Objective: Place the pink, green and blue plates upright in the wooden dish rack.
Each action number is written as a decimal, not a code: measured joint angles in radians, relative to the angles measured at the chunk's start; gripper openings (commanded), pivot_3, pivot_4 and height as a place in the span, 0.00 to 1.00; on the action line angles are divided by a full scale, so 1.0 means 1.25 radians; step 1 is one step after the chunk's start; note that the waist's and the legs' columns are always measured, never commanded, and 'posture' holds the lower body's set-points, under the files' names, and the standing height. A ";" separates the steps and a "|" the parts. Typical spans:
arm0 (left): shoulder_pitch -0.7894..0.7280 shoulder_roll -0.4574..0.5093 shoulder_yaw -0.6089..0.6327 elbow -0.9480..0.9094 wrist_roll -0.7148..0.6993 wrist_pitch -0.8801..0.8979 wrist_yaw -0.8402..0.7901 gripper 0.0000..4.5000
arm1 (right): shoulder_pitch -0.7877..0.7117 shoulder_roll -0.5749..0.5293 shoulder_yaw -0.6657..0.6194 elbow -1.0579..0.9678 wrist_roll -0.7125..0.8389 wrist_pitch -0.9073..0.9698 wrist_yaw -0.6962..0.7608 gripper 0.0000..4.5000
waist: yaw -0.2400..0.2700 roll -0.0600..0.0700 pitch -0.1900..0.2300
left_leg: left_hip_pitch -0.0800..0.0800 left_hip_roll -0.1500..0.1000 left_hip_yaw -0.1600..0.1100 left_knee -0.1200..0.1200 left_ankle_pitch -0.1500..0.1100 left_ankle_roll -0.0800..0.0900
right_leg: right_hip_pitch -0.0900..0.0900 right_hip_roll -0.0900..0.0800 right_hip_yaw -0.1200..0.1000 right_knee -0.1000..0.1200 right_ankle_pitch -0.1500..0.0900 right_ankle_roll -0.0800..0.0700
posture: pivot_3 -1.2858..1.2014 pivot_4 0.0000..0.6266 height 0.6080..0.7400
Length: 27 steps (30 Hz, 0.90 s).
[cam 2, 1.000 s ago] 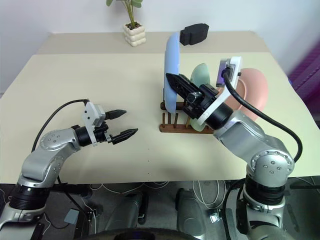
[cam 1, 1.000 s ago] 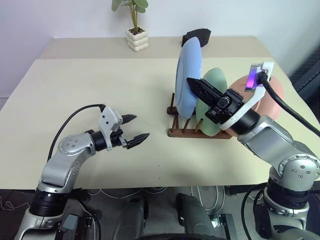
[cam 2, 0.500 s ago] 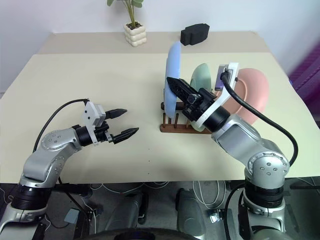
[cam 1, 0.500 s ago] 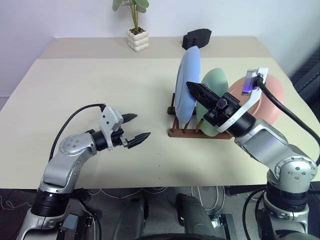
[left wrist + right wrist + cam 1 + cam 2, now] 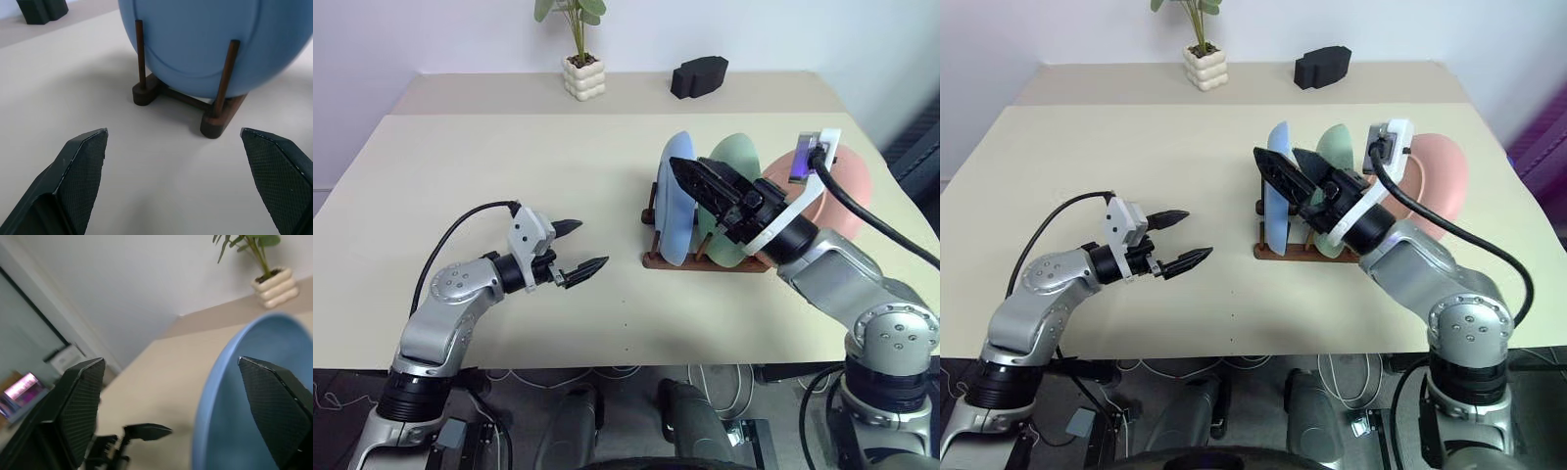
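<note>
The blue plate (image 5: 672,217) stands upright in the left-hand slot of the wooden dish rack (image 5: 705,261), behind two pegs (image 5: 225,73). The green plate (image 5: 736,155) stands in the slot to the right of it, and the pink plate (image 5: 847,191) is on edge at the rack's right end. My right gripper (image 5: 1275,154) is open, with its fingers on either side of the blue plate's top rim and apart from it. My left gripper (image 5: 591,245) hovers open and empty over the table, left of the rack, pointing at it.
A potted plant (image 5: 580,73) and a black block (image 5: 698,75) stand along the table's far edge. Bare tabletop (image 5: 509,157) stretches left of the rack. A black cable (image 5: 876,211) trails from the right wrist.
My right gripper has opened and let go of the blue plate, which has sunk lower into the rack's slot. The left arm has stayed where it was.
</note>
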 measured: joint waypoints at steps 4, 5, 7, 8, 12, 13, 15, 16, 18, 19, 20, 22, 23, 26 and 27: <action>-0.002 -0.003 -0.001 0.008 0.000 0.000 -0.001 1.00 | -0.025 -0.049 -0.004 -0.012 -0.031 0.000 0.045 0.99 | 0.000 0.000 0.000 | 0.000 0.000 0.000 0.000 0.000 0.000 | 0.000 0.000 0.000 0.000 0.000 0.000 | 0.52 0.24 0.97; -0.004 -0.004 -0.003 0.009 0.001 0.000 -0.001 1.00 | -0.030 -0.080 -0.005 -0.014 -0.048 0.001 0.067 0.99 | 0.001 0.000 0.000 | 0.000 0.000 0.000 0.000 0.000 0.000 | 0.000 0.000 0.000 0.000 0.000 0.000 | 0.52 0.24 0.97; -0.006 -0.005 -0.006 0.010 0.001 -0.001 -0.001 1.00 | -0.049 -0.128 -0.013 -0.015 -0.082 0.002 0.101 0.99 | 0.001 0.000 0.000 | 0.000 0.000 0.000 0.001 0.000 0.000 | 0.000 0.000 0.000 -0.001 0.000 0.000 | 0.52 0.24 0.97; -0.007 -0.006 -0.008 0.010 0.001 -0.001 -0.001 1.00 | -0.054 -0.157 -0.024 -0.015 -0.103 0.001 0.125 0.99 | 0.002 0.000 0.000 | 0.000 0.000 0.000 0.001 0.000 0.000 | 0.001 0.000 0.000 -0.001 0.000 0.000 | 0.52 0.24 0.97; -0.011 -0.008 -0.012 0.012 0.003 -0.005 -0.001 1.00 | -0.039 -0.275 -0.143 0.020 -0.180 -0.017 0.235 0.94 | 0.007 0.000 0.000 | -0.001 0.000 0.002 0.001 -0.001 0.001 | 0.001 0.000 0.000 -0.003 0.000 0.000 | 0.52 0.24 0.97; -0.013 -0.010 -0.014 0.014 0.003 -0.006 -0.001 1.00 | -0.027 -0.299 -0.194 0.052 -0.202 -0.024 0.251 0.87 | 0.010 0.000 0.000 | -0.001 0.000 0.003 0.001 -0.001 0.001 | 0.002 0.000 0.000 -0.003 0.000 0.000 | 0.52 0.24 0.97; -0.014 -0.012 -0.016 0.016 0.003 -0.009 -0.002 1.00 | 0.028 -0.353 -0.288 0.128 -0.275 -0.035 0.277 0.70 | 0.019 -0.001 0.000 | -0.001 0.000 0.005 0.001 -0.001 0.002 | 0.002 0.000 0.000 -0.003 0.000 0.000 | 0.52 0.24 0.97; -0.012 -0.010 -0.015 0.020 0.004 -0.013 -0.003 1.00 | 0.064 -0.375 -0.335 0.175 -0.324 -0.039 0.289 0.58 | 0.021 -0.001 0.000 | -0.001 0.000 0.005 0.001 -0.001 0.002 | 0.002 0.000 0.000 -0.004 0.000 0.000 | 0.52 0.24 0.97; -0.014 -0.009 -0.018 0.027 0.008 -0.014 -0.013 1.00 | 0.130 -0.385 -0.404 0.226 -0.392 -0.046 0.322 0.37 | 0.020 -0.001 0.000 | 0.000 0.000 0.006 0.001 -0.001 0.002 | 0.002 -0.001 0.000 -0.003 0.000 0.000 | 0.52 0.24 0.97; -0.015 -0.009 -0.021 0.027 0.008 -0.015 -0.020 1.00 | 0.155 -0.385 -0.426 0.239 -0.415 -0.048 0.339 0.24 | 0.020 0.000 0.000 | 0.000 0.000 0.006 0.001 -0.001 0.002 | 0.002 -0.001 0.000 -0.003 0.000 0.000 | 0.52 0.24 0.97; -0.016 -0.009 -0.026 0.028 0.009 -0.015 -0.027 1.00 | 0.176 -0.385 -0.447 0.251 -0.434 -0.050 0.358 0.13 | 0.018 0.001 -0.001 | 0.000 0.000 0.007 0.001 -0.001 0.002 | 0.002 0.000 0.001 -0.003 0.000 0.000 | 0.52 0.24 0.97; -0.023 -0.009 -0.044 0.029 0.012 -0.015 -0.040 1.00 | 0.214 -0.386 -0.479 0.259 -0.473 -0.056 0.388 0.01 | 0.014 0.002 -0.002 | 0.001 0.000 0.009 0.001 -0.001 0.002 | 0.002 0.000 0.002 -0.003 0.000 0.000 | 0.52 0.24 0.97; -0.031 -0.008 -0.054 0.030 0.015 -0.017 -0.054 1.00 | 0.264 -0.395 -0.495 0.251 -0.508 -0.060 0.408 0.01 | 0.016 0.003 -0.002 | 0.001 0.000 0.009 0.001 -0.001 0.002 | 0.002 0.000 0.002 -0.002 0.000 0.000 | 0.52 0.24 0.97; -0.037 0.011 -0.094 0.027 0.024 -0.033 -0.104 1.00 | 0.420 -0.396 -0.506 0.216 -0.596 -0.052 0.465 0.01 | 0.019 0.003 -0.002 | 0.001 0.000 0.009 0.001 -0.001 0.002 | 0.002 0.001 0.003 -0.003 0.000 0.000 | 0.52 0.24 0.97; -0.037 0.012 -0.105 0.027 0.028 -0.036 -0.116 1.00 | 0.437 -0.390 -0.505 0.209 -0.608 -0.046 0.477 0.01 | 0.018 0.003 -0.002 | 0.001 0.000 0.010 0.002 -0.001 0.003 | 0.002 0.001 0.004 -0.003 0.000 0.000 | 0.52 0.24 0.97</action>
